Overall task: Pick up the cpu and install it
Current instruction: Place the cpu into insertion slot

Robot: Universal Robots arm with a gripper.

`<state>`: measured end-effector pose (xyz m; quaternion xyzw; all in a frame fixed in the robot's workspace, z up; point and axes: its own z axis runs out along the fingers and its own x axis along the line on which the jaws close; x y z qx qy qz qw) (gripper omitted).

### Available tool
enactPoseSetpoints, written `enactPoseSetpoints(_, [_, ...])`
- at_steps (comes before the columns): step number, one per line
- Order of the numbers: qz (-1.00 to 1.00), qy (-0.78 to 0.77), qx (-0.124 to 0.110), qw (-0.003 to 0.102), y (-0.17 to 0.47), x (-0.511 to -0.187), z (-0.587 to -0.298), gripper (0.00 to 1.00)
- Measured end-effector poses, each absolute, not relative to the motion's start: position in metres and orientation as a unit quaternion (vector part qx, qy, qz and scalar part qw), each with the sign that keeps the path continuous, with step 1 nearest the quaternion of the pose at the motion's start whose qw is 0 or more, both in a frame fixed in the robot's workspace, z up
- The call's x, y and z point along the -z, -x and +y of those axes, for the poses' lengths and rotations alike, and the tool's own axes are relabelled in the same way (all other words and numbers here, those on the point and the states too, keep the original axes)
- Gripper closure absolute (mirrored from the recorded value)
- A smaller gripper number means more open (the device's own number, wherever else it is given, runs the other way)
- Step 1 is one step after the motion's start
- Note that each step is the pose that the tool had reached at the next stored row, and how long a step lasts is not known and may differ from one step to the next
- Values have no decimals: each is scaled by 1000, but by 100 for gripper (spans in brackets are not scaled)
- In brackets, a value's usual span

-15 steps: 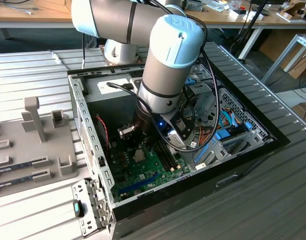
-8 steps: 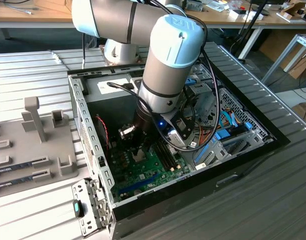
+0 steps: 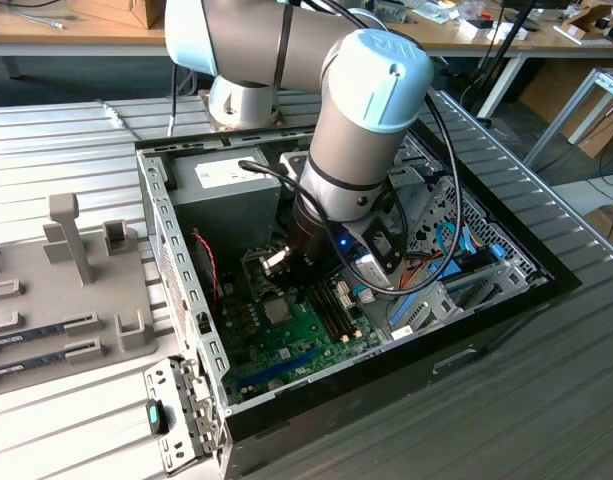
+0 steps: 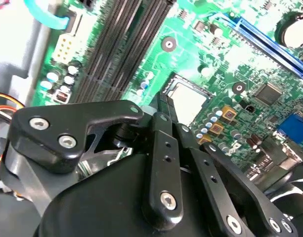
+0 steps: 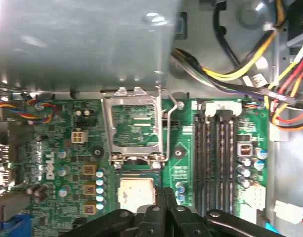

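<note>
The cpu (image 5: pixel 136 193) is a silvery square lying flat in its socket on the green motherboard (image 5: pixel 57 163), just below the socket's metal load plate (image 5: pixel 135 123), which stands flipped open. In the second wrist view the cpu (image 4: pixel 190 101) lies just beyond the tips of my gripper (image 4: pixel 163 98). The black fingers are shut together with nothing between them, right at the cpu's edge. In the exterior view my gripper (image 3: pixel 308 282) reaches down into the open computer case (image 3: pixel 186 290), beside the cpu (image 3: pixel 277 310).
The grey power-supply box (image 3: pixel 231 180) stands at the back of the case. Empty memory slots (image 5: pixel 215 153) run beside the socket, and bundled coloured cables (image 5: pixel 250 74) hang near them. A grey parts tray (image 3: pixel 66 290) sits outside the case on the exterior view's left.
</note>
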<state>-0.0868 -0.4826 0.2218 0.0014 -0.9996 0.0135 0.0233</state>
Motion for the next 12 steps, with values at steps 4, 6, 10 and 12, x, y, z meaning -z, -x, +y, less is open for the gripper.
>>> enactPoseSetpoints(4, [-1000,-2,-10,24,82,-229,-482,89])
enactPoseSetpoints(6, [-1000,-2,-6,26,73,-230,-483,89])
enactPoseSetpoints(10, [-1000,-2,0,26,68,-233,-482,89])
enactPoseSetpoints(12, [-1000,-2,0,26,68,-233,-482,89])
